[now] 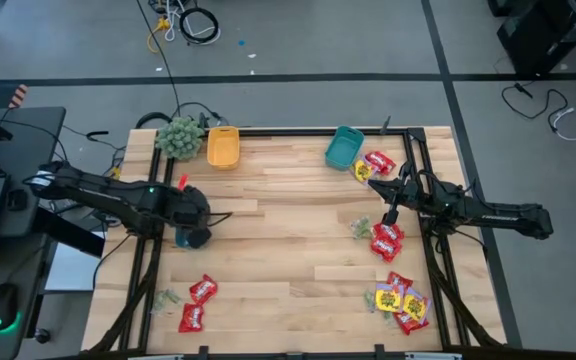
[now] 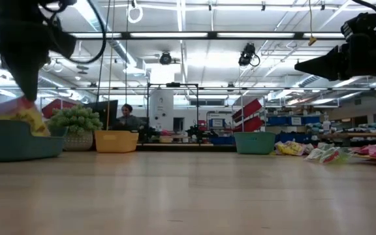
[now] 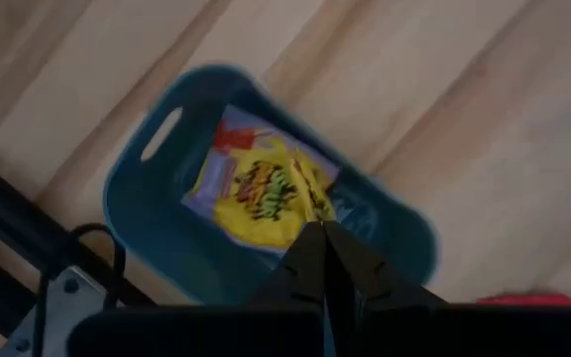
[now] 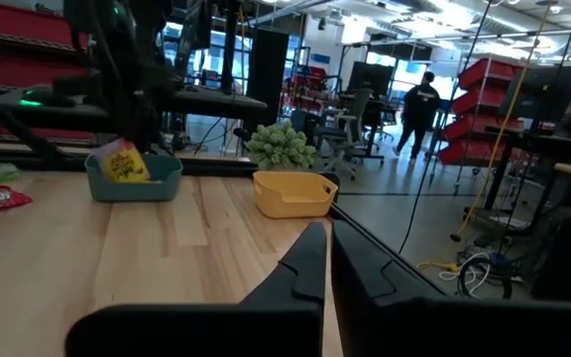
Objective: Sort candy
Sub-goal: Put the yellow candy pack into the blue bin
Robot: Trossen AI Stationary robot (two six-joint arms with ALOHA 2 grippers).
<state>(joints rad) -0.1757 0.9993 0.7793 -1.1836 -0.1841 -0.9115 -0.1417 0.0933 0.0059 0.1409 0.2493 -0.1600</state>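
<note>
A yellow candy packet (image 3: 266,188) hangs pinched in my left tool (image 3: 322,238), directly over the blue bin (image 3: 147,198) near the table's left edge; the low view shows the packet (image 2: 28,117) dangling at the bin's rim, so I judge this the drop-off step of the sort. The left tool's fingers are closed on the packet's edge and must part to let it fall inside.

The rest of the candy lies scattered: red packets (image 1: 198,300) near the front-left corner, a mixed red and yellow heap (image 1: 400,298) near the front-right corner, red ones (image 1: 386,240) with small pale green ones (image 1: 360,228) toward the right edge, and more (image 1: 373,165) beside the teal bin (image 1: 344,147) at the back edge. The orange bin (image 1: 223,147) sits at the back, next to a fuzzy green ball (image 1: 179,137).

My right tool (image 1: 390,215) hovers closed and empty above the right-side packets. After the release, my next move calls for opening a tool over one loose packet, and picking the bin that matches its colour.
</note>
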